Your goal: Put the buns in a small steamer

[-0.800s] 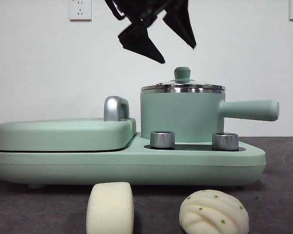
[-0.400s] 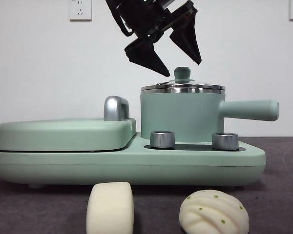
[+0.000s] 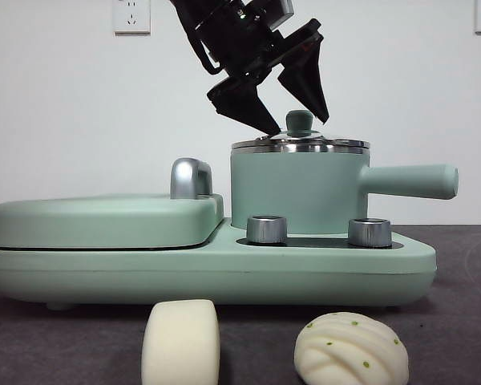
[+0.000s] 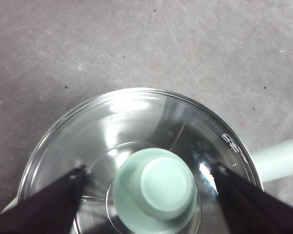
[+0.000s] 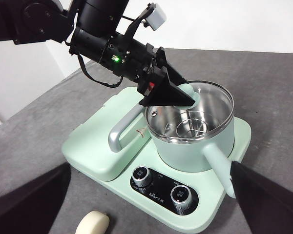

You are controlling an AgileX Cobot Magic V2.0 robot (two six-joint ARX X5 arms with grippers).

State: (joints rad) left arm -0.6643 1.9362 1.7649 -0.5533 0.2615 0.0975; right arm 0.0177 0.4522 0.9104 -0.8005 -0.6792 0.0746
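**Left arm lined up at the steamer lid knob**

So the left gripper [image 3: 297, 124] has its jaws spread wide, one on each side of the green lid knob [image 4: 158, 187], not touching it as far as I can tell. In the left wrist view the knob sits dead centre between the two jaws, level with the fingertips, so my guess is the next move is just a squeeze to lift the glass lid [image 4: 136, 122] off.

Outward from there: the small steamer [image 3: 298, 188] sits on the right half of the green cooker base [image 3: 224, 269], lid on, with its straight handle [image 3: 409, 180] pointing off to the right in the front view. The flat griddle lid [image 3: 104, 218] takes up the other half.

Both buns are on the tabletop [image 3: 457, 321] near its front edge, in front of the base: the smooth bun [image 3: 181, 341] and the pleated bun [image 3: 351, 349] with green specks, side by side and apart.

The right gripper [image 5: 146, 204] hangs back with jaws wide apart, well clear of everything.
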